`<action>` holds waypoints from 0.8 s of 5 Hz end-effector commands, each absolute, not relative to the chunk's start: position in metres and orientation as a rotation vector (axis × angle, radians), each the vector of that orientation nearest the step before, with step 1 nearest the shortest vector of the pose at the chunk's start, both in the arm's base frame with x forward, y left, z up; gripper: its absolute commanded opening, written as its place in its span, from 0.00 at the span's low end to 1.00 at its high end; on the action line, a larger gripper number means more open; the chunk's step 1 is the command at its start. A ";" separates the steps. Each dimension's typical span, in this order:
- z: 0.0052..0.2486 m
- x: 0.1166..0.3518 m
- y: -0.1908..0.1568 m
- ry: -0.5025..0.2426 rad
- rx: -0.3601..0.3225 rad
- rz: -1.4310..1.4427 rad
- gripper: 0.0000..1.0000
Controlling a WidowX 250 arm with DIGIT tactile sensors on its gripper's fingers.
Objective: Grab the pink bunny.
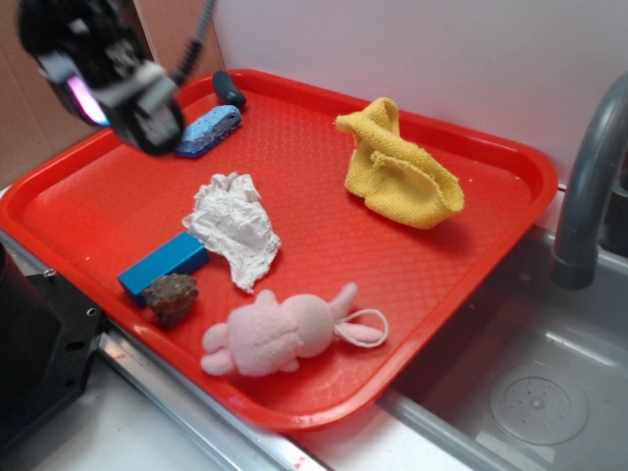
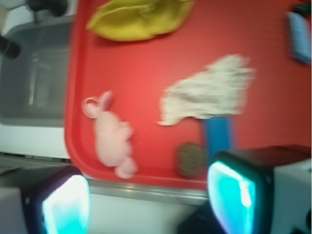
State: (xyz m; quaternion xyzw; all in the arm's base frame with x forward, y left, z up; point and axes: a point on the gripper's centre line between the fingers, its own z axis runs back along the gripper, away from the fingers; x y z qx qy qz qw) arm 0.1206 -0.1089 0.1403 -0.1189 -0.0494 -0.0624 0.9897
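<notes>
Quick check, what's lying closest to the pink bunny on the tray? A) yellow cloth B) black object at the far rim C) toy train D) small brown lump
D: the small brown lump sits just beside the pink bunny near the front edge of the red tray, with a narrow gap between them; the yellow cloth, blue toy train and black object all lie farther back.

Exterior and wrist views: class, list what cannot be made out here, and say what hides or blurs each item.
- Gripper, exterior view: motion blur and the top-left edge hide whether it is open.
- Blue block, exterior view: one end hidden under the white paper wad.
- Pink bunny, wrist view: blur hides its face.
- Faucet, exterior view: cut off by the right edge.
</notes>
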 end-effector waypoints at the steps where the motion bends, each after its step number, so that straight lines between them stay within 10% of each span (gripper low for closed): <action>1: 0.059 0.129 -0.151 -0.036 -0.254 -0.262 1.00; 2: 0.026 0.110 -0.168 0.035 -0.225 -0.307 1.00; 3: 0.021 0.134 -0.170 0.064 -0.255 -0.283 0.00; 4: 0.037 0.141 -0.160 0.067 -0.273 -0.277 0.00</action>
